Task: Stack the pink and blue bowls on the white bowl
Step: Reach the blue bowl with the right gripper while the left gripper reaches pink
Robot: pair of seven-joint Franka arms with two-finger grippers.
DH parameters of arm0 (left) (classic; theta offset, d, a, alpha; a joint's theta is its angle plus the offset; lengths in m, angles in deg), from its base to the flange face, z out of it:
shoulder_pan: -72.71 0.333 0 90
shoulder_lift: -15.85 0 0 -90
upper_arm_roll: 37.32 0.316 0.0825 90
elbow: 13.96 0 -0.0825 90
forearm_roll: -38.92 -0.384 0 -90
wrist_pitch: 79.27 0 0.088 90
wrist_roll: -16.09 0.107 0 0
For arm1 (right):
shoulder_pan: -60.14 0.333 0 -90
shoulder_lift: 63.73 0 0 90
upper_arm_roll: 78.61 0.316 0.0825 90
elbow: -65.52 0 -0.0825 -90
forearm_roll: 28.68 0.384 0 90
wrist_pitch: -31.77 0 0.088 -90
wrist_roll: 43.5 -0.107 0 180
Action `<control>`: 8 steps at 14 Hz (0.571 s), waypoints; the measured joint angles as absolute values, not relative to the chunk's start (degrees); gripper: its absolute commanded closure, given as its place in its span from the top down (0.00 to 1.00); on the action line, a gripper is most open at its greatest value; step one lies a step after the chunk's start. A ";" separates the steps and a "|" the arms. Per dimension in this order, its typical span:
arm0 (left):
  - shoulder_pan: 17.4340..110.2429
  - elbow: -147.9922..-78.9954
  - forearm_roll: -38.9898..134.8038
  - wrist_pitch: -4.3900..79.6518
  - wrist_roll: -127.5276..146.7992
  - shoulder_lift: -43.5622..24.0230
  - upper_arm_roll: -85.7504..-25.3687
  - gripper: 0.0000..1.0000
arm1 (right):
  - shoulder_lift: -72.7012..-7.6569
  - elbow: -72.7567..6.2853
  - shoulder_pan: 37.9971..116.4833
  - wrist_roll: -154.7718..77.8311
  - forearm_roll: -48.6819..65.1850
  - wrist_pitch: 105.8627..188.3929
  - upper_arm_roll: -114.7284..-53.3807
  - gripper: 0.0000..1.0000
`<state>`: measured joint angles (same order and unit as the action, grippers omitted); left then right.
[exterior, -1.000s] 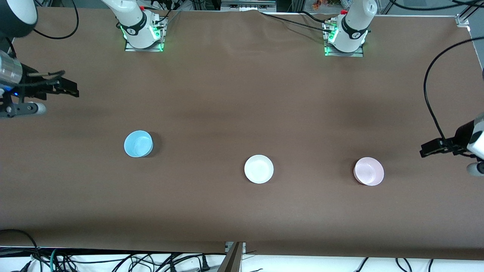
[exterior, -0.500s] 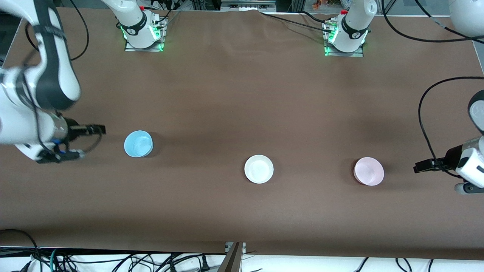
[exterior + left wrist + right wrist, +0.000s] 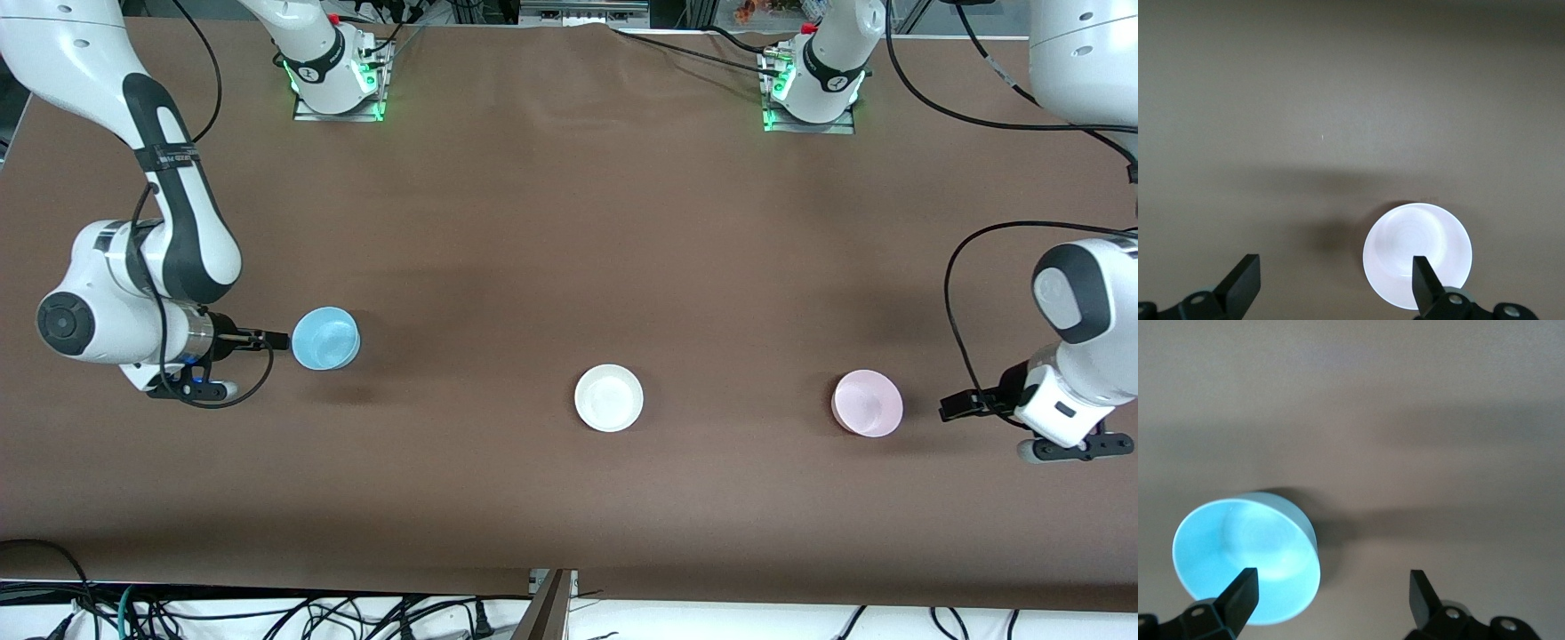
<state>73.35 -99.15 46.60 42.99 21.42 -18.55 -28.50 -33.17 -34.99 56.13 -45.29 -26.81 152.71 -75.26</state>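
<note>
Right pincer [image 3: 276, 339] wide, at blue bowl [image 3: 325, 338] rim; left pincer [image 3: 953, 408] wide, beside pink bowl [image 3: 867, 404], apart.

Blue bowl [image 3: 325, 338]: sky-blue, upright, on the table just beside the spread jaws of the right gripper [image 3: 277, 339], partly before one fingertip [image 3: 1238, 593]. Pink bowl [image 3: 867, 404]: pale, upright, near the spread jaws of the left gripper [image 3: 953, 407], not touching. White bowl [image 3: 608, 398]: glossy, upright, between the other two, well apart from both jaws.
</note>
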 measured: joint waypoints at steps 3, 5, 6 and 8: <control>73.24 -100.62 47.53 43.38 21.42 -18.60 -28.93 1.00 | -33.19 -38.59 56.29 -46.00 -26.73 159.03 -74.95 1.00; 73.22 -101.18 47.55 43.98 21.42 -18.77 -28.96 0.98 | -33.19 -41.49 56.42 -46.06 -26.72 163.46 -74.82 1.00; 73.22 -101.58 47.55 44.94 21.42 -19.00 -28.96 0.98 | -33.19 -42.50 56.49 -46.08 -26.72 165.09 -74.80 1.00; 73.22 -103.50 47.55 48.68 21.42 -19.54 -29.03 0.98 | -33.16 -44.26 56.52 -46.11 -26.72 168.24 -74.72 1.00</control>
<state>73.22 -103.50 47.55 48.68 21.42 -19.54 -29.03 -33.16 -44.26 56.52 -46.11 -26.72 168.24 -74.72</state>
